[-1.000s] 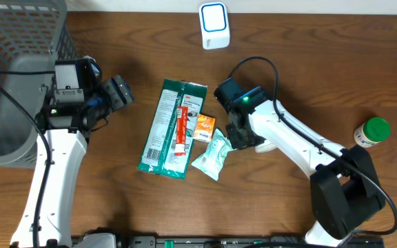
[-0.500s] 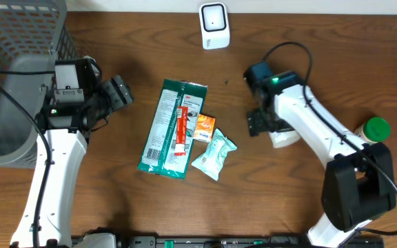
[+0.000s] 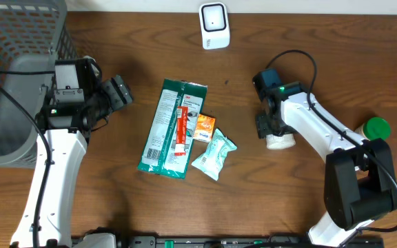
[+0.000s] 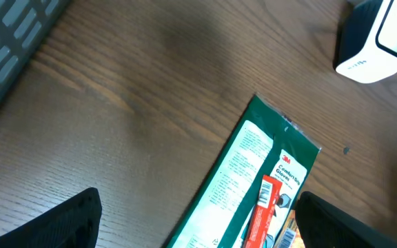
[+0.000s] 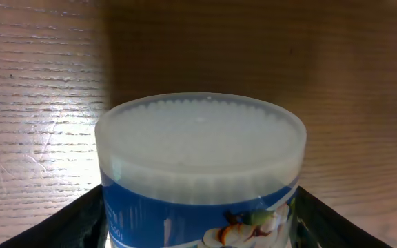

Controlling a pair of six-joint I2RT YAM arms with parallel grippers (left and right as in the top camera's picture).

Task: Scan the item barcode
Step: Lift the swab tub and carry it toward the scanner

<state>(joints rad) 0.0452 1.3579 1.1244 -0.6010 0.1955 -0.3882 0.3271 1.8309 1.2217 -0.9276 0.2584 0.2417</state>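
Observation:
A white barcode scanner stands at the table's far edge and shows in the left wrist view's top right corner. A round tub of cotton swabs, with a clear lid and blue label, sits between the fingers of my right gripper. The fingers do not yet press its sides. From overhead the tub shows white under the right gripper. My left gripper hangs open and empty, left of a green 3M pack; in its wrist view the left gripper spans that green pack.
A red stick pack, an orange packet and a mint-green pouch lie on or beside the green pack. A green-lidded bottle stands at far right. A grey wire basket fills the far left corner.
My right arm left the mint-green pouch and swung right to the tub; its jaws opened wide, then came in around the tub. The left arm has not moved.

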